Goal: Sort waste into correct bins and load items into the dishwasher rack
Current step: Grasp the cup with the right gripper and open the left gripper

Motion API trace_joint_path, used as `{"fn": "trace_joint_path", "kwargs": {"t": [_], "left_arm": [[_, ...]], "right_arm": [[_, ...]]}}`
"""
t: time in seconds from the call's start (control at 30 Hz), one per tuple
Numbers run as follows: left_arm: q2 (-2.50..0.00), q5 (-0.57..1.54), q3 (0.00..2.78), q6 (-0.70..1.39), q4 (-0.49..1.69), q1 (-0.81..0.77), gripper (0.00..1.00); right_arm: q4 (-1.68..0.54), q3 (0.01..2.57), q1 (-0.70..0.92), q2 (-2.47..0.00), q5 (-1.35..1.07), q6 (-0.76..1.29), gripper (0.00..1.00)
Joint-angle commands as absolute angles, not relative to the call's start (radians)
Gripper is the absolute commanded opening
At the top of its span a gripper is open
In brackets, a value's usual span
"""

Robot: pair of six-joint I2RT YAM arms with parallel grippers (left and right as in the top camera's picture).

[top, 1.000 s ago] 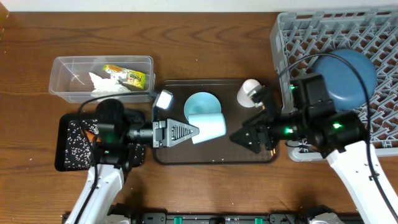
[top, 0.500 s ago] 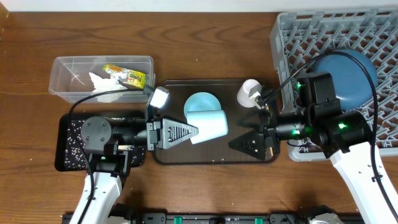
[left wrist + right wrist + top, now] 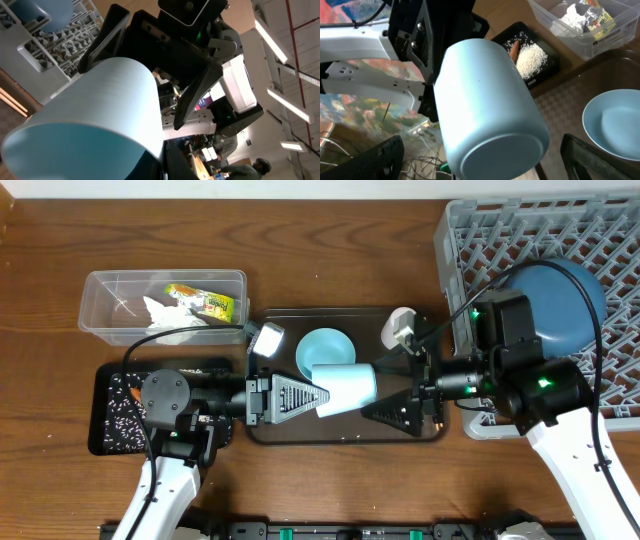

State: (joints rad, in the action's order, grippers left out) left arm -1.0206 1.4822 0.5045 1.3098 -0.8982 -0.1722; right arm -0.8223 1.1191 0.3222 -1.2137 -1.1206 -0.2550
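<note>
Clamps small pale-blue cup (image 3: 345,388) sideways in left gripper (image 3: 318,392) above brown tray (image 3: 345,430); flanks cup base with right gripper (image 3: 388,392) spread wide, 2 fingers not touching it

Soft, even light is falling on the tabletop (image 3: 330,250) in the overhead view, leaving only faint shadows. Ceiling strip lights (image 3: 272,40) are glaring in the left wrist view, where the pale-blue cup (image 3: 90,115) is looming close and slightly soft.
</note>
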Motion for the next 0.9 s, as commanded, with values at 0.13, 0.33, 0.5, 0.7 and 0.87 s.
{"fn": "trace_joint_path", "kwargs": {"t": [0.13, 0.33, 0.5, 0.7, 0.87], "left_arm": [[-1.016, 1.473, 0.516, 1.310, -0.907, -0.175, 0.07], [-1.016, 1.473, 0.516, 1.310, -0.907, -0.175, 0.07], [-1.016, 1.473, 0.516, 1.310, -0.907, -0.175, 0.07], [-1.016, 1.473, 0.516, 1.310, -0.907, -0.175, 0.07], [-1.016, 1.476, 0.515, 1.311, -0.907, -0.175, 0.14]], "right_arm": [[-0.797, 1.129, 0.388, -1.246, -1.122, -0.274, 0.97], [-0.767, 1.129, 0.401, -1.248, -1.123, -0.274, 0.84], [-0.766, 1.129, 0.401, -1.249, -1.122, -0.274, 0.76], [-0.757, 1.129, 0.401, -1.249, -1.126, -0.274, 0.59], [-0.748, 1.129, 0.401, -1.249, -1.126, -0.274, 0.55]]}}
